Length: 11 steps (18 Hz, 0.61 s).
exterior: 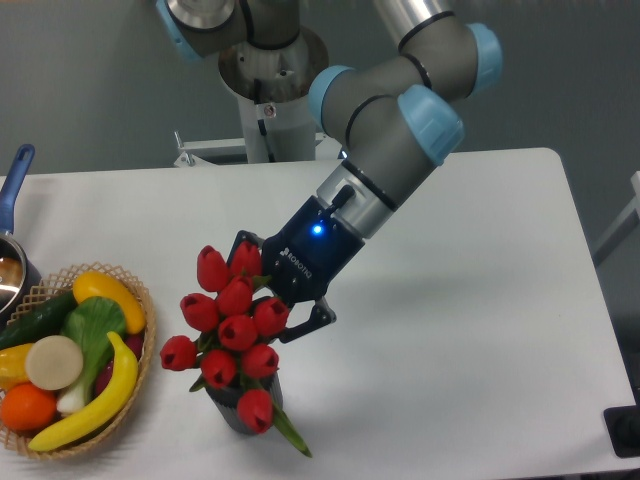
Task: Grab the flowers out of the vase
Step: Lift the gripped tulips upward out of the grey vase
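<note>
A bunch of red tulip flowers (230, 325) with green leaves stands in a small dark grey vase (228, 412) near the table's front edge. My gripper (275, 298) reaches in from the upper right and is shut on the bunch, its dark fingers at either side of the upper buds. The buds hide the stems and most of the vase. A green leaf sticks out low at the right of the vase.
A wicker basket (130, 400) of fruit and vegetables sits at the front left. A metal pot with a blue handle (14, 180) is at the far left edge. The arm's base column (270, 90) stands behind the table.
</note>
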Each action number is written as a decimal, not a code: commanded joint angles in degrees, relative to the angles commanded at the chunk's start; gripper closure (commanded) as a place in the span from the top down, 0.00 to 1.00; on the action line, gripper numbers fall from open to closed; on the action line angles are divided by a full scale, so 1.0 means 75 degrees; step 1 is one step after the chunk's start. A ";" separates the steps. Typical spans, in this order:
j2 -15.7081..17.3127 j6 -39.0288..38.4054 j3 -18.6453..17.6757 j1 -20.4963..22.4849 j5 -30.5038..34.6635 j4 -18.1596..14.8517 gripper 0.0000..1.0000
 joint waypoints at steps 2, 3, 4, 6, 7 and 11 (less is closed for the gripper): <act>0.0000 -0.0047 0.0118 0.0035 0.0000 0.0000 0.45; 0.0000 -0.0047 0.0165 0.0047 0.0000 0.0000 0.45; 0.0000 -0.0047 0.0211 0.0070 0.0000 0.0000 0.45; 0.0000 -0.0071 0.0328 0.0094 0.0000 0.0000 0.45; 0.0000 -0.0187 0.0422 0.0094 0.0000 0.0000 0.45; 0.0000 -0.0540 0.0645 0.0164 0.0000 0.0000 0.45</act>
